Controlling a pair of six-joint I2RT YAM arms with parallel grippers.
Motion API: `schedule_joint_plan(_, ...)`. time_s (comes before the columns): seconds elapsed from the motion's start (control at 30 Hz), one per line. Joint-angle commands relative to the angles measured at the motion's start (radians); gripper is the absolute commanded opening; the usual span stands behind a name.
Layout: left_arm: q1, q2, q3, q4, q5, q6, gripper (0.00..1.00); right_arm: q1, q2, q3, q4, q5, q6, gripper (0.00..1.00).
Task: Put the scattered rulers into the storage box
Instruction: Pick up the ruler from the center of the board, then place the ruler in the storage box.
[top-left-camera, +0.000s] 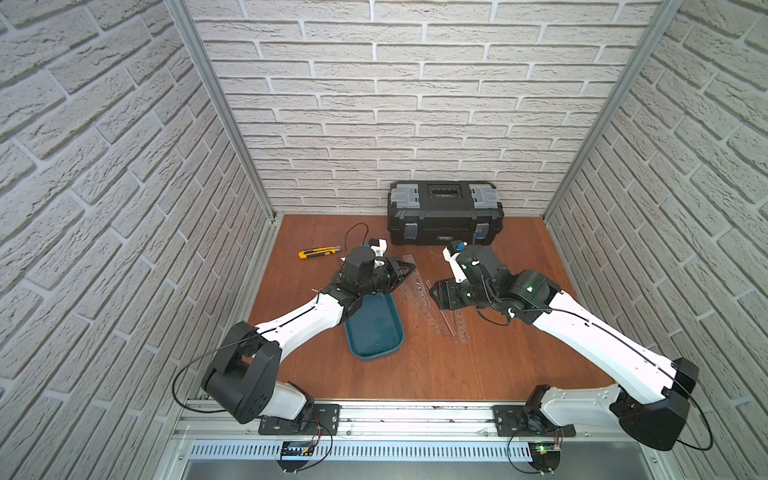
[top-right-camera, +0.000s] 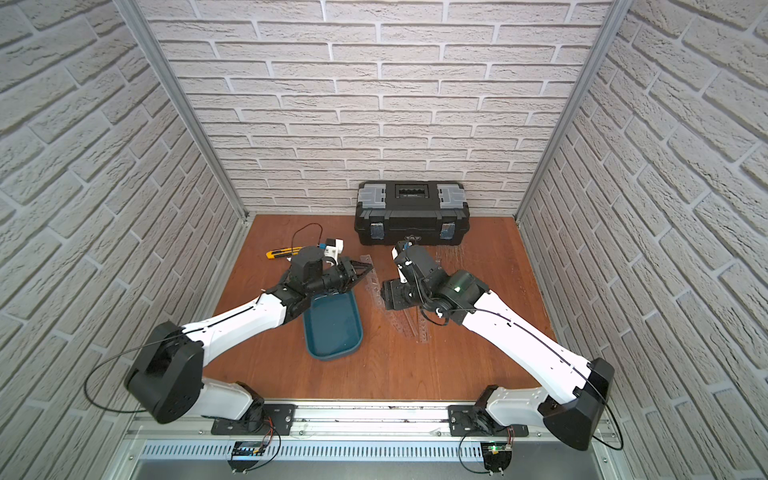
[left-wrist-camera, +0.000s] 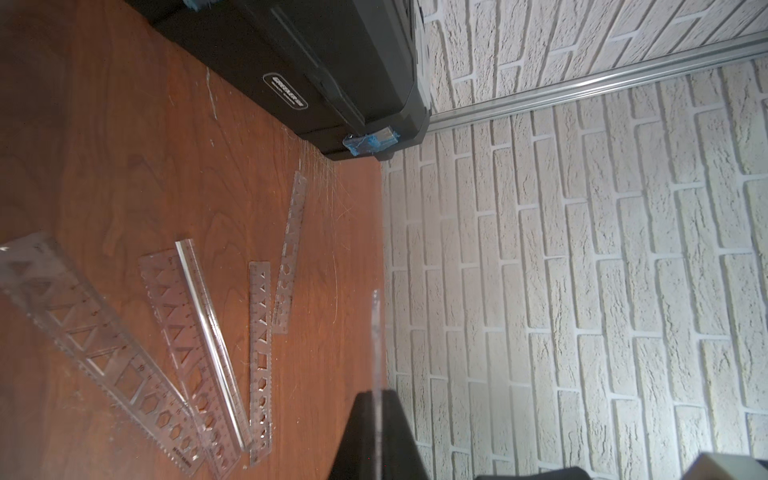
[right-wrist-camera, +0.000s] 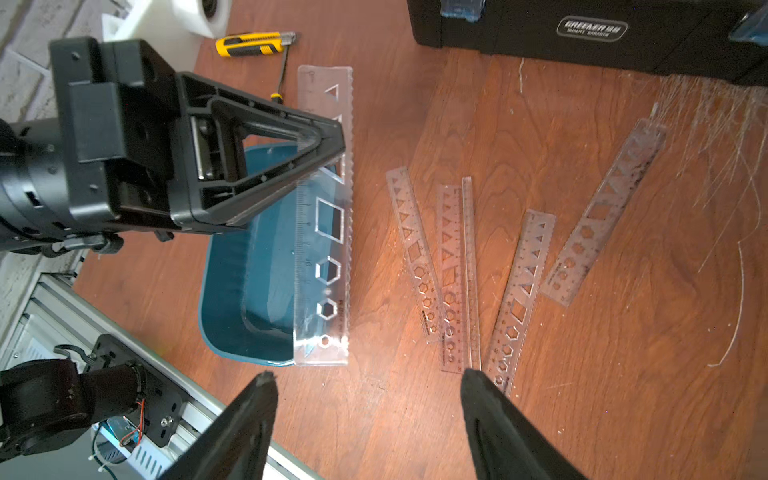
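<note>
Ruler (right-wrist-camera: 305, 257) hangs beside storage box (right-wrist-camera: 224, 299), clenched in left tool (right-wrist-camera: 334, 139); right tool (right-wrist-camera: 368, 376) released.

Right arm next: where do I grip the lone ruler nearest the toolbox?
Probably its end by the toolbox, from straight above, jaws across the narrow width. The lone ruler lies flat; that end is clear of the fanned rulers, the other nearly meets one.

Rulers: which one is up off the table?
The ruler pinched in the left claw, raised by the teal tray; the rest lie flat on the wooden table.
</note>
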Motion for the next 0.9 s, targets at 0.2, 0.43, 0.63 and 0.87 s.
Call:
schedule_joint_plan(0.2, 0.149, -0.277, -0.027, -0.502, 0.045, 0.230, 0.00, 0.002, 0.034, -0.004, 0.058, 0.010, -0.028, 0.71)
schedule_joint_plan(0.43, 0.190, -0.330, -0.010, -0.802, -0.003, 0.374, 0.00, 0.002, 0.088, 0.029, 0.102, -0.036, -0.036, 0.69)
schedule_joint_plan(0.63, 0.190, -0.278, -0.001, -0.900, -0.060, 0.442, 0.00, 0.001, 0.088, 0.003, 0.177, -0.027, -0.064, 0.73)
schedule_joint_plan(0.87, 0.163, -0.199, 0.000, -0.912, -0.148, 0.471, 0.00, 0.000, 0.152, 0.008, 0.174, -0.121, -0.026, 0.64)
